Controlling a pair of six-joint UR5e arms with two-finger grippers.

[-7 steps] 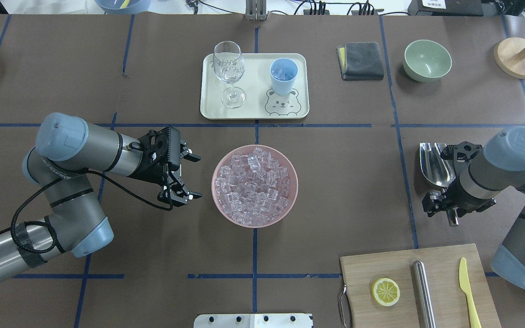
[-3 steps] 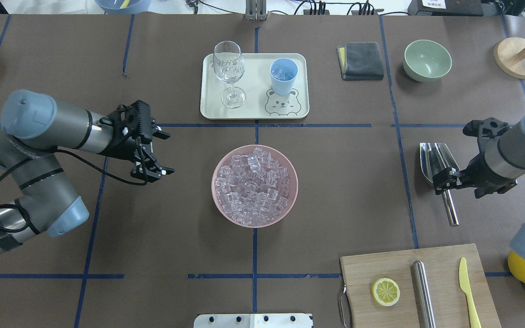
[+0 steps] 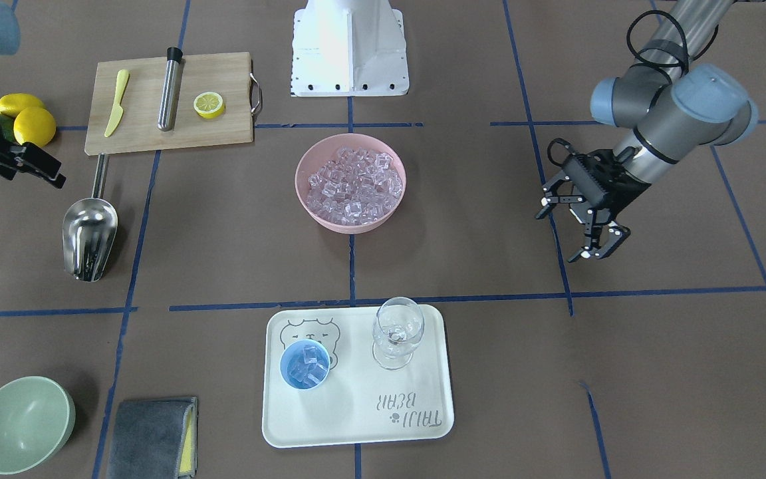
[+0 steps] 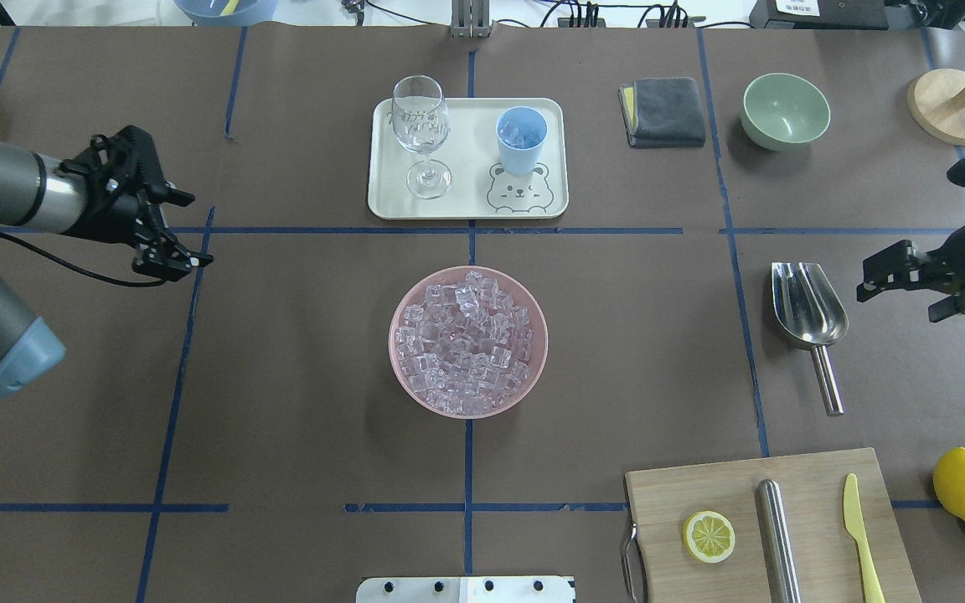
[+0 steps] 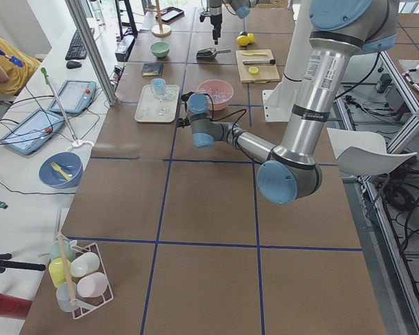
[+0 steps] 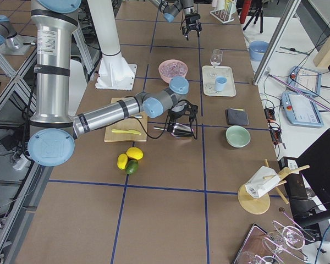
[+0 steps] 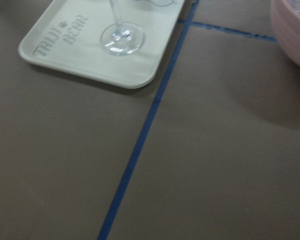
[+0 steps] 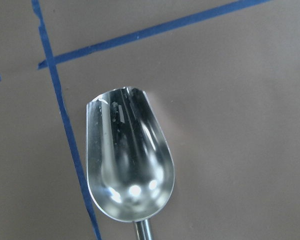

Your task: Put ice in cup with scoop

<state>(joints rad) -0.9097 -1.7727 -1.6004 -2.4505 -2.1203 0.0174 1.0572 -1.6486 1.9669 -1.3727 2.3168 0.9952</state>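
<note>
The right gripper hovers with its jaws apart and empty above the table, just beside the scoop on the side away from the table's middle, not touching it. The steel scoop lies flat with its trough up, its handle pointing back toward the robot; the wrist view shows the trough holding nothing. Far across the table, the left gripper hangs spread wide and also empty. Between the two, a pink bowl sits heaped with ice. Beyond it, the light-blue cup stands upright on a cream tray, several clear cubes inside it, with a wine glass beside it on the same tray.
</note>
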